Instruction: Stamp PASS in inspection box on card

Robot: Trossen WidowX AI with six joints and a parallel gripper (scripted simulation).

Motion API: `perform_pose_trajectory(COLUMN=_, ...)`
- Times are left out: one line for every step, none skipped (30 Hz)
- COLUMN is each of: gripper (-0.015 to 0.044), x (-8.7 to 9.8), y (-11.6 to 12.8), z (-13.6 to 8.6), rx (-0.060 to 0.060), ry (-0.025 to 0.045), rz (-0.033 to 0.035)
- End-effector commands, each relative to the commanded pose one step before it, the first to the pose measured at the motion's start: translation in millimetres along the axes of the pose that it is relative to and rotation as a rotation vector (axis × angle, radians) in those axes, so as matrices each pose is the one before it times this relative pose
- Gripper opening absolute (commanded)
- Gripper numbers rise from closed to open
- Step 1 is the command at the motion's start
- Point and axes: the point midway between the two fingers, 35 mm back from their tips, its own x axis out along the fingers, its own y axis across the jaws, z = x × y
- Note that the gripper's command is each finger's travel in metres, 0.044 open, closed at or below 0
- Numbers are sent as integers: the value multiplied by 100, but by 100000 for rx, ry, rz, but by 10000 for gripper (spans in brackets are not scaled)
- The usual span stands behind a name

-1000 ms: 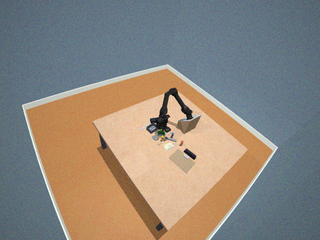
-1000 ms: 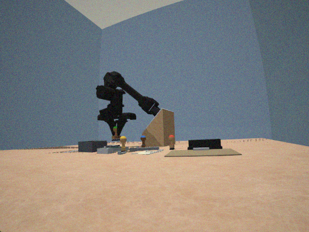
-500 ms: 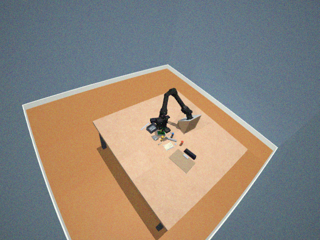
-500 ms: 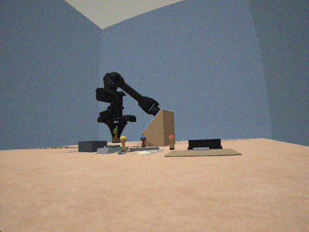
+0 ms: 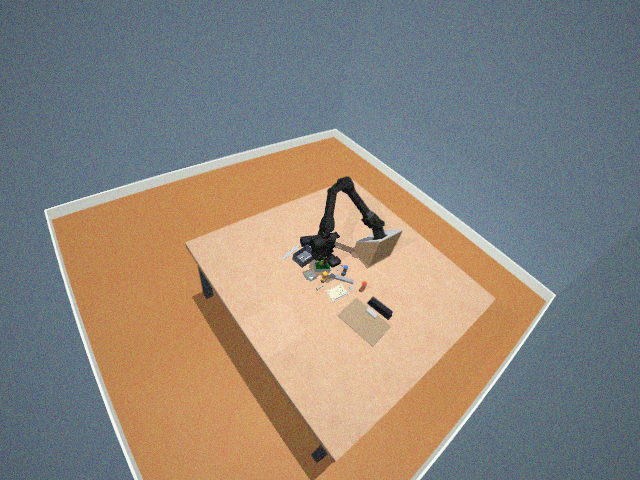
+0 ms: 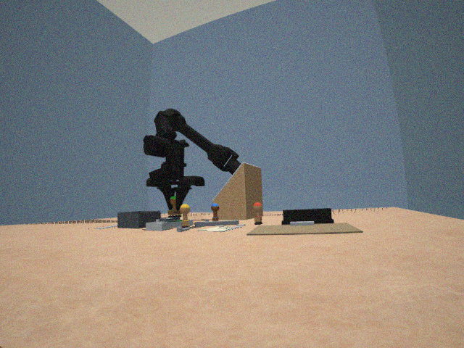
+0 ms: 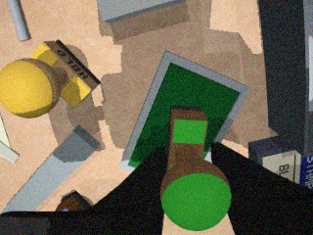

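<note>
My gripper (image 5: pixel 323 261) (image 6: pixel 172 210) (image 7: pixel 188 152) is shut on the green-knobbed stamp (image 6: pixel 172 200) (image 7: pixel 196 202), held upright over the lower part of the green ink pad (image 7: pixel 196 88). The stamp's base is very low at the pad; whether it touches is hidden. Its lettering faces away. The card (image 5: pixel 337 292) (image 6: pixel 222 228) lies flat; its print is too small to read. A yellow-knobbed stamp (image 5: pixel 324 274) (image 6: pixel 185 209) (image 7: pixel 26 88) shows mirrored HOLD lettering. A blue-knobbed stamp (image 5: pixel 344 268) (image 6: pixel 214 211) and a red-knobbed stamp (image 5: pixel 363 285) (image 6: pixel 257 210) stand farther right.
A dark box (image 5: pixel 302 256) (image 6: pixel 129 220) (image 7: pixel 284 64) is beside the pad, near a blue-labelled stamp pad (image 7: pixel 281 166). A grey block (image 6: pixel 159 225) (image 7: pixel 142 10) and grey bar (image 5: pixel 342 279) (image 6: pixel 217 223) (image 7: pixel 46 171) lie nearby. A slanted stand (image 5: pixel 379 251) (image 6: pixel 251 194) is at the arm's mount.
</note>
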Motion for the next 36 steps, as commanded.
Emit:
perform_pose_trajectory(gripper=0, x=310, y=48, z=-157, rx=-667, ry=232, rz=-249)
perform_pose_trajectory(gripper=0, x=65, y=0, z=-5, rx=1, ry=-1, rz=-13)
perform_pose_trajectory(gripper=0, x=65, y=0, z=-6, rx=1, ry=-1, rz=-13)
perform_pose_trajectory(gripper=0, x=65, y=0, z=-6, rx=1, ry=-1, rz=-14)
perform_pose_trajectory(gripper=0, x=65, y=0, z=-6, rx=1, ry=-1, rz=-14)
perform_pose_trajectory(gripper=0, x=65, y=0, z=-6, rx=1, ry=-1, rz=-14)
perform_pose_trajectory(gripper=0, x=65, y=-1, z=-6, rx=1, ry=-1, rz=-14)
perform_pose_trajectory(gripper=0, x=65, y=-1, z=-7, rx=1, ry=-1, rz=-15)
perform_pose_trajectory(gripper=0, x=54, y=-1, z=-6, rx=207, ry=7, rz=-13)
perform_pose_trajectory(gripper=0, x=50, y=-1, z=-5, rx=193, ry=7, rz=-12)
perform_pose_trajectory(gripper=0, x=36, y=-1, z=-4, rx=139, ry=5, rz=-9)
perform_pose_trajectory(gripper=0, x=14, y=0, z=-2, rx=56, ry=2, rz=-4)
perform_pose_trajectory(gripper=0, x=14, y=0, z=-2, rx=56, ry=2, rz=-4)
perform_pose_trajectory(gripper=0, x=0, y=0, z=0, rx=0, ry=0, rz=0)
perform_pose_trajectory(gripper=0, x=0, y=0, z=0, rx=0, ry=0, rz=0)
perform_pose_trajectory(gripper=0, x=0, y=0, z=0, rx=0, ry=0, rz=0)
perform_pose_trajectory(gripper=0, x=26, y=1, z=0, rx=54, ry=2, rz=-1)
perform_pose_trajectory(gripper=0, x=34, y=1, z=0, rx=69, ry=2, rz=-2)
perform_pose_trajectory(gripper=0, x=40, y=1, z=0, rx=82, ry=3, rz=-2)
perform_pose_trajectory(gripper=0, x=18, y=0, z=0, rx=37, ry=1, rz=-1)
perform_pose_trajectory(gripper=0, x=0, y=0, z=0, rx=0, ry=0, rz=0)
perform_pose_trajectory(gripper=0, x=22, y=1, z=0, rx=0, ry=0, rz=-1)
perform_pose_trajectory(gripper=0, x=28, y=1, z=0, rx=0, ry=0, rz=-1)
perform_pose_trajectory(gripper=0, x=34, y=1, z=0, rx=0, ry=0, rz=-1)
perform_pose_trajectory(gripper=0, x=16, y=1, z=0, rx=0, ry=0, rz=-1)
perform_pose_trajectory(gripper=0, x=0, y=0, z=0, rx=0, ry=0, rz=0)
perform_pose_trajectory(gripper=0, x=22, y=1, z=0, rx=0, ry=0, rz=-1)
perform_pose_trajectory(gripper=0, x=28, y=1, z=0, rx=0, ry=0, rz=-1)
perform_pose_trajectory(gripper=0, x=34, y=1, z=0, rx=0, ry=0, rz=-2)
perform_pose_trajectory(gripper=0, x=16, y=1, z=0, rx=0, ry=0, rz=-1)
perform_pose_trajectory(gripper=0, x=0, y=0, z=0, rx=0, ry=0, rz=0)
perform_pose_trajectory(gripper=0, x=22, y=1, z=0, rx=0, ry=0, rz=-1)
perform_pose_trajectory(gripper=0, x=28, y=1, z=0, rx=0, ry=0, rz=-1)
perform_pose_trajectory(gripper=0, x=34, y=1, z=0, rx=0, ry=0, rz=-1)
perform_pose_trajectory(gripper=0, x=16, y=1, z=0, rx=0, ry=0, rz=-1)
perform_pose_trajectory(gripper=0, x=0, y=0, z=0, rx=0, ry=0, rz=0)
